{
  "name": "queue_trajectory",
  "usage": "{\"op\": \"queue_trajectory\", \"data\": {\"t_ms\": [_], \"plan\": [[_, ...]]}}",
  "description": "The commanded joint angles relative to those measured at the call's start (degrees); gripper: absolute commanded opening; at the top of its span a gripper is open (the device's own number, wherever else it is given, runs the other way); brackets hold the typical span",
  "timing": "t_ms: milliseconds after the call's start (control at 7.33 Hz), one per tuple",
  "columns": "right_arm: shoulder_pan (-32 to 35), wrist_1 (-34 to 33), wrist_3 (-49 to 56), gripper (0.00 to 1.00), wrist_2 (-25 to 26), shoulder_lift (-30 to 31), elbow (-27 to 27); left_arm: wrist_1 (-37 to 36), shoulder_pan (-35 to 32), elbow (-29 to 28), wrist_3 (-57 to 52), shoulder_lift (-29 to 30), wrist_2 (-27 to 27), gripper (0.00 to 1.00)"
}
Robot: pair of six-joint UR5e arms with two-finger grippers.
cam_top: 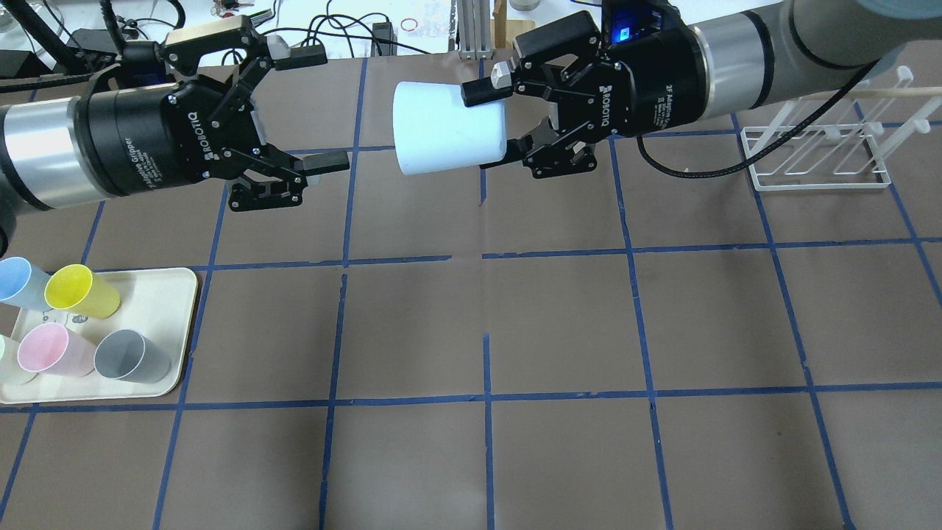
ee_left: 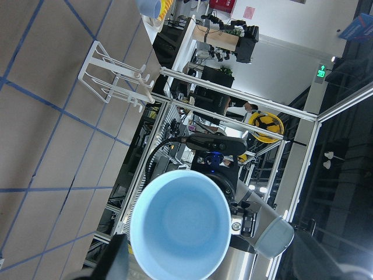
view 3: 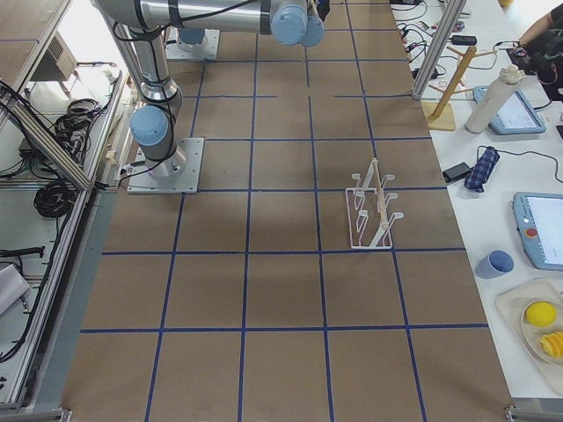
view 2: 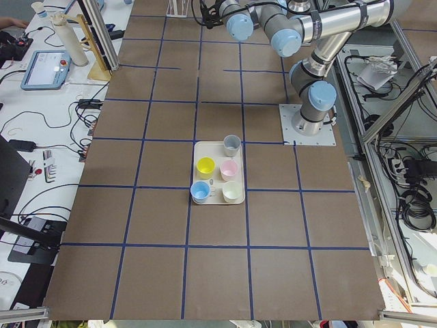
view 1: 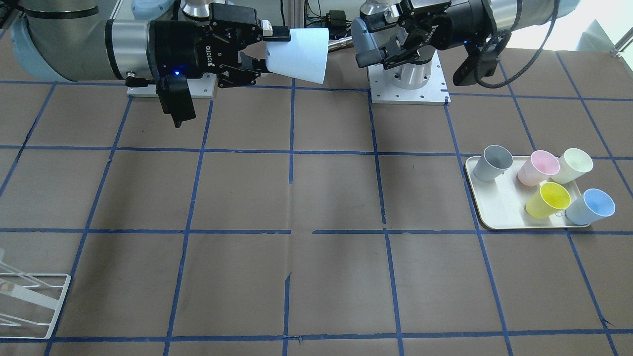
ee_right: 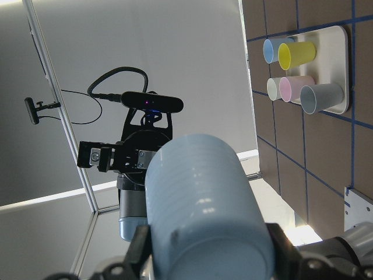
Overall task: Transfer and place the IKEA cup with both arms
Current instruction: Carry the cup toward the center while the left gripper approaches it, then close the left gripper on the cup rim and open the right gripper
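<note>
The IKEA cup (cam_top: 441, 129) is pale blue and hangs on its side above the table's far middle, with its mouth toward my left gripper. My right gripper (cam_top: 489, 125) is shut on its base end; it also shows in the front view (view 1: 269, 49) with the cup (view 1: 299, 54). My left gripper (cam_top: 321, 108) is open and empty, a short gap from the cup's mouth, and shows in the front view (view 1: 365, 45). The left wrist view looks into the cup's bright blue inside (ee_left: 180, 224). The right wrist view shows its outer wall (ee_right: 201, 210).
A cream tray (cam_top: 165, 294) at the table's left holds a second blue cup (cam_top: 15, 280) and yellow (cam_top: 77, 291), pink (cam_top: 48, 350) and grey (cam_top: 132, 357) cups. A white wire rack (cam_top: 817, 158) stands at the far right.
</note>
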State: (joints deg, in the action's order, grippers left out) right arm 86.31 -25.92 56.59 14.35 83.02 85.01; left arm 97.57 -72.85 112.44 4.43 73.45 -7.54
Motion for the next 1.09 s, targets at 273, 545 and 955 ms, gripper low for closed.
{"op": "queue_trajectory", "data": {"t_ms": [273,545,955], "plan": [[2.0,-0.3,-0.1,0.46,-1.7,0.0,0.1,-11.3,-5.4,0.4,-0.6,1.7,1.6,0.99],[2.5,-0.1,0.0,0.46,-2.6,0.0,0.2,-11.5,-5.6,0.4,-0.4,1.7,1.6,0.99],[2.5,-0.2,0.1,0.48,-2.6,-0.1,0.2,-11.3,-5.7,0.6,0.0,1.7,1.6,0.48]]}}
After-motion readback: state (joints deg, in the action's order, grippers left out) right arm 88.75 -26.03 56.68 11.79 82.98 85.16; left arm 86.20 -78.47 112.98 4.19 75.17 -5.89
